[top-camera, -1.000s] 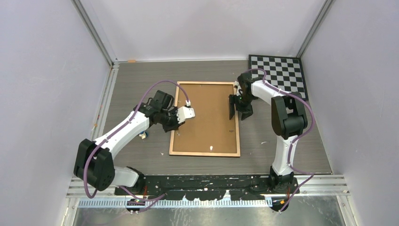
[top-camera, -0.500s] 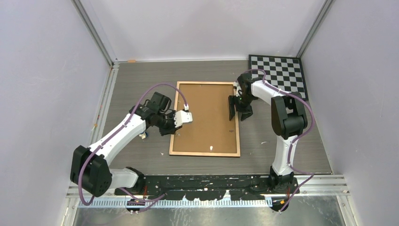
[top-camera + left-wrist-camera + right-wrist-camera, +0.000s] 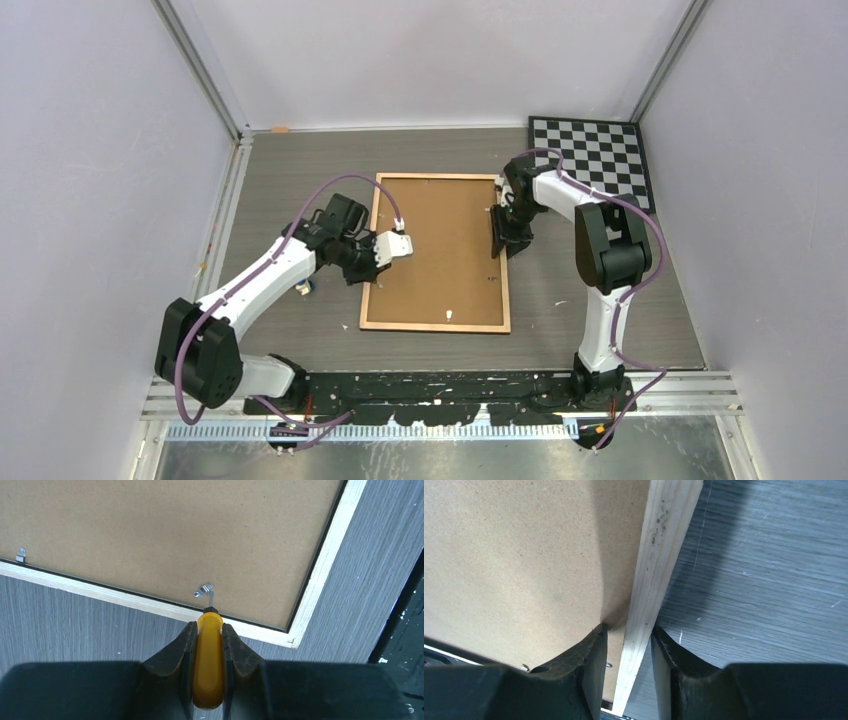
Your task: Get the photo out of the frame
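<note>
The frame [image 3: 435, 325] lies face down mid-table, its brown backing board [image 3: 440, 250] showing inside a light wood rim. The photo is hidden under the board. My left gripper [image 3: 368, 262] is at the left rim, shut on a yellow-handled screwdriver [image 3: 209, 660]. The screwdriver's tip touches a metal clip [image 3: 203, 590] on the board. My right gripper [image 3: 498, 238] straddles the right rim [image 3: 659, 545], one finger on the board [image 3: 514, 555] and one on the table outside, closing around the rim.
A black-and-white checkered board [image 3: 590, 160] lies at the back right. A second metal clip [image 3: 20, 555] sits farther along the left rim. A small object [image 3: 305, 288] lies on the table beside the left arm. Walls enclose the table on three sides.
My right gripper's jaws have narrowed around the right rim. My left gripper drew back to the left, then moved slightly right again with the screwdriver.
</note>
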Robot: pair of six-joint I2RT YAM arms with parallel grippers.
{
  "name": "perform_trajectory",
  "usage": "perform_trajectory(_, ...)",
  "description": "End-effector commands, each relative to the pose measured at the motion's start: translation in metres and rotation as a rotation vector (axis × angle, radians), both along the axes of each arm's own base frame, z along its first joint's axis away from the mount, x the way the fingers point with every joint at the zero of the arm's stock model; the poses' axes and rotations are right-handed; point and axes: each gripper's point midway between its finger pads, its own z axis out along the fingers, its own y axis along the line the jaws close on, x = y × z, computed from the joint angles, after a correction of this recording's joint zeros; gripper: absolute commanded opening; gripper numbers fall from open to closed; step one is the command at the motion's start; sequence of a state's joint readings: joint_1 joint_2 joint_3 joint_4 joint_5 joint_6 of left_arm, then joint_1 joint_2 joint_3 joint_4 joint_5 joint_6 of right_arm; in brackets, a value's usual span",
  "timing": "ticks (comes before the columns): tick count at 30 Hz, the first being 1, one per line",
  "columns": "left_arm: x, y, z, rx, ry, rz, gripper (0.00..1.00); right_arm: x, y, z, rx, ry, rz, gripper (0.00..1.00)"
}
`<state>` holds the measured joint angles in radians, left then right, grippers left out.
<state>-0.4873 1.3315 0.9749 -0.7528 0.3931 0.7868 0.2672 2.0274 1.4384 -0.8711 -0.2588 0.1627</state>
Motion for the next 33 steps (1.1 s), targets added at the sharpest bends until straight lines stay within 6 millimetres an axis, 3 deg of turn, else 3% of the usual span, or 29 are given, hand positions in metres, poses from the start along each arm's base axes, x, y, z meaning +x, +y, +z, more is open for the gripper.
perform_trajectory(1,0.014,-0.012,-0.001,-0.034,-0.037,0.014,0.0,0.0,-0.006,-0.012,-0.054,0.011,0.008,0.39)
perform_trajectory(7,0.017,-0.013,0.005,-0.042,-0.051,0.02,0.0,0.003,-0.007,-0.013,-0.071,0.001,0.016,0.29)
perform_trajectory(8,0.016,-0.013,0.008,-0.047,-0.051,0.023,0.0,0.003,-0.008,-0.013,-0.075,0.0,0.017,0.26)
perform_trajectory(11,0.018,-0.014,0.021,-0.08,-0.041,0.068,0.0,0.006,-0.011,-0.013,-0.097,-0.011,0.045,0.02)
perform_trajectory(15,0.032,-0.01,0.043,-0.15,-0.023,0.172,0.0,0.016,-0.015,-0.01,-0.163,-0.069,0.15,0.01)
perform_trajectory(23,0.091,0.02,0.066,-0.162,-0.105,0.385,0.0,0.041,-0.016,0.002,-0.217,-0.145,0.349,0.0)
perform_trajectory(33,0.113,0.025,0.066,-0.145,-0.157,0.435,0.0,0.027,0.017,0.01,-0.083,-0.139,0.448,0.0)
